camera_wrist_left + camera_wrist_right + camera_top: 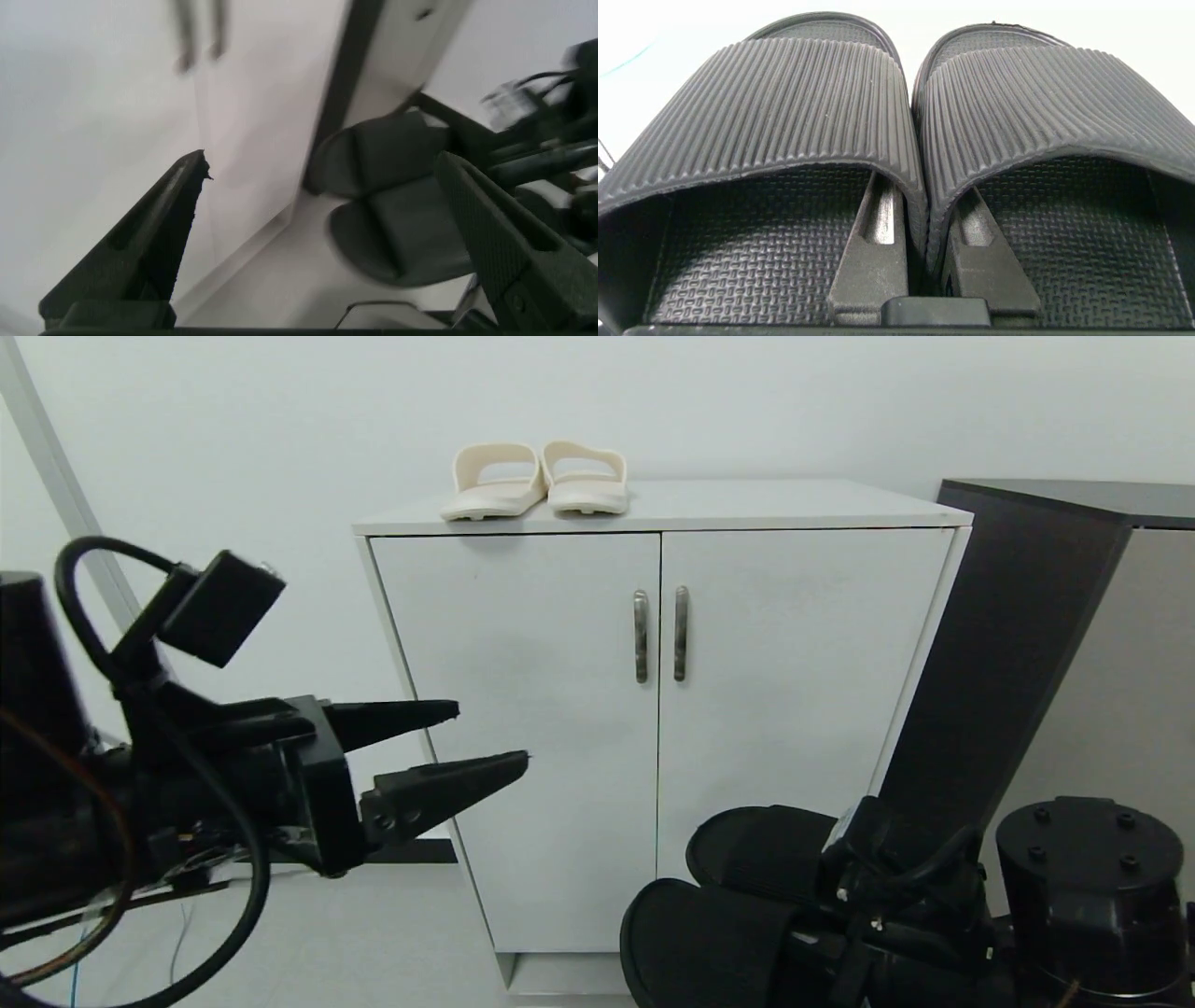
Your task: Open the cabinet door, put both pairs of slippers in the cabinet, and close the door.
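Note:
The white cabinet [541, 728] stands against the wall with both doors closed, and two metal handles [660, 635] meet at its middle. A cream pair of slippers [537, 481] rests on its top, toward the left. My left gripper [492, 735] hangs open and holds nothing, level with the lower half of the left door. From the left wrist, that gripper [322, 163] frames the cabinet [93, 121] and the black slippers [392, 205]. My right gripper [924, 247] is shut on the inner sides of the black pair of slippers [813, 112], held low before the right door [738, 896].
A dark cabinet [1027, 644] stands close against the white one's right side. A slanted metal bar [47, 476] runs along the wall at the far left. Pale floor [392, 933] lies open in front of the left door.

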Available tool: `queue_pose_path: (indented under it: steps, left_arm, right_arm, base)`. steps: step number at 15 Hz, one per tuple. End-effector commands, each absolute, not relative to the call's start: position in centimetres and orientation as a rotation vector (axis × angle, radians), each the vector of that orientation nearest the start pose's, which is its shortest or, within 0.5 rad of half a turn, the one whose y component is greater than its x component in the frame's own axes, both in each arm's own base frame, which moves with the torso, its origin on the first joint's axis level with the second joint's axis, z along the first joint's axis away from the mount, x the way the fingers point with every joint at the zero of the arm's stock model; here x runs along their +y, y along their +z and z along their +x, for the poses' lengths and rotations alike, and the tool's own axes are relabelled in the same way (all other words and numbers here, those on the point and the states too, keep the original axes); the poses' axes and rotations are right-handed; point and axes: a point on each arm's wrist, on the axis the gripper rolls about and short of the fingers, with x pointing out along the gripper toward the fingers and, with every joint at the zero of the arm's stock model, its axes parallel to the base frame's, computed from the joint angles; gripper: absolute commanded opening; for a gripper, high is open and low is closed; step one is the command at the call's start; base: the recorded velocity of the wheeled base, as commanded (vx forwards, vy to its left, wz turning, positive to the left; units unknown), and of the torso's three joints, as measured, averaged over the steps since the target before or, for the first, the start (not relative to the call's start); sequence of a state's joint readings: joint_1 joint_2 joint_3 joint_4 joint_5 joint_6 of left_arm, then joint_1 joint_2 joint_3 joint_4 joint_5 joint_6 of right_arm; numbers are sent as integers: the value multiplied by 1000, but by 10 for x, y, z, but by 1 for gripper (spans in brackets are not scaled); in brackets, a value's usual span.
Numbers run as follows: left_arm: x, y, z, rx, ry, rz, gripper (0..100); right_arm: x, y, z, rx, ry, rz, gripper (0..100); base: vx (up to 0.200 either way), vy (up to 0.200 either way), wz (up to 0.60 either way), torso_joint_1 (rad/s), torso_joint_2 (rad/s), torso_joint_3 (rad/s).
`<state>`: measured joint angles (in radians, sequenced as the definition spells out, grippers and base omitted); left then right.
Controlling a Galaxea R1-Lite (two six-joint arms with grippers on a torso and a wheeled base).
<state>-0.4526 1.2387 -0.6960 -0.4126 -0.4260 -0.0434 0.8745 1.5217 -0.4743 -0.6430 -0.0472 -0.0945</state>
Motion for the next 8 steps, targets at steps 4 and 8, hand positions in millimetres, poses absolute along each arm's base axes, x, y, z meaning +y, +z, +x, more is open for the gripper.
queue_pose_path:
  steps: [4,8]
  left_arm:
    - [-144,249,221,207,-957,-56,100]
    - [-182,262,246,232,-1042,-168,100]
  right_arm:
    - [177,145,150,340,830,-273,0]
    - [176,145,151,338,832,-269,0]
  base:
    - [0,0,0,0,0,0]
    - [0,0,0,0,0,0]
